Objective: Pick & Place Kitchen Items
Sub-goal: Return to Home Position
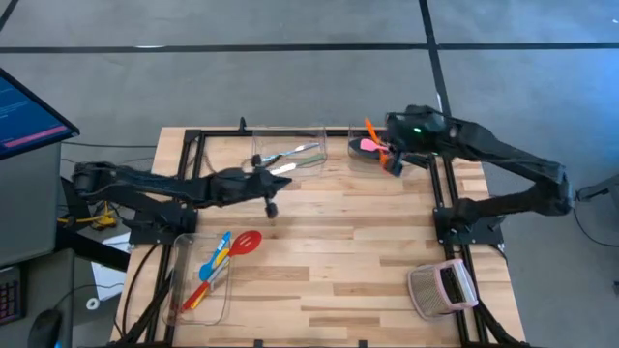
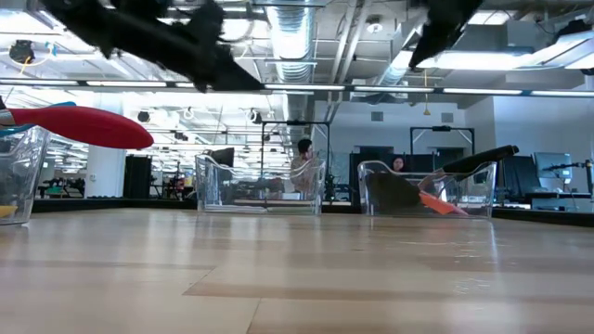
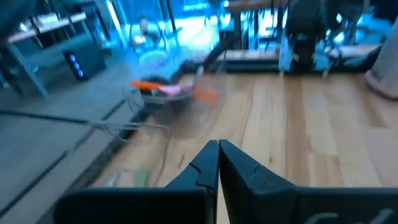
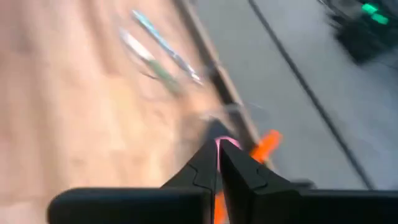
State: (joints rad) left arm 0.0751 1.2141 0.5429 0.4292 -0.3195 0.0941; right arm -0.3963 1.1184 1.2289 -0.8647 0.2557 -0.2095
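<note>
Left gripper [image 3: 218, 149]: my fingers are pressed tip to tip with nothing between them. It hangs over the wooden table [image 1: 329, 251] near its middle, just in front of the far middle bin [image 1: 320, 132].

Right gripper [image 4: 219, 149]: fingers also closed flat together, empty, above the far right bin [image 2: 371, 176].

Item positions:
- Pale cutlery [image 1: 290, 155] lies in the far middle bin.
- Orange spatula [image 1: 371, 130], pink spatula [image 1: 368, 146] and a black turner [image 2: 478, 158] are in the far right bin, handles leaning over its rim.
- Red slotted spoon [image 1: 249, 242] and blue spoon [image 1: 221, 248] lie in the near left bin [image 1: 227, 300], the red one's head past its edge. Yellow and orange pieces lie under them.

Grey mesh object [image 1: 440, 287] sits at the near right corner, well apart from both grippers.
</note>
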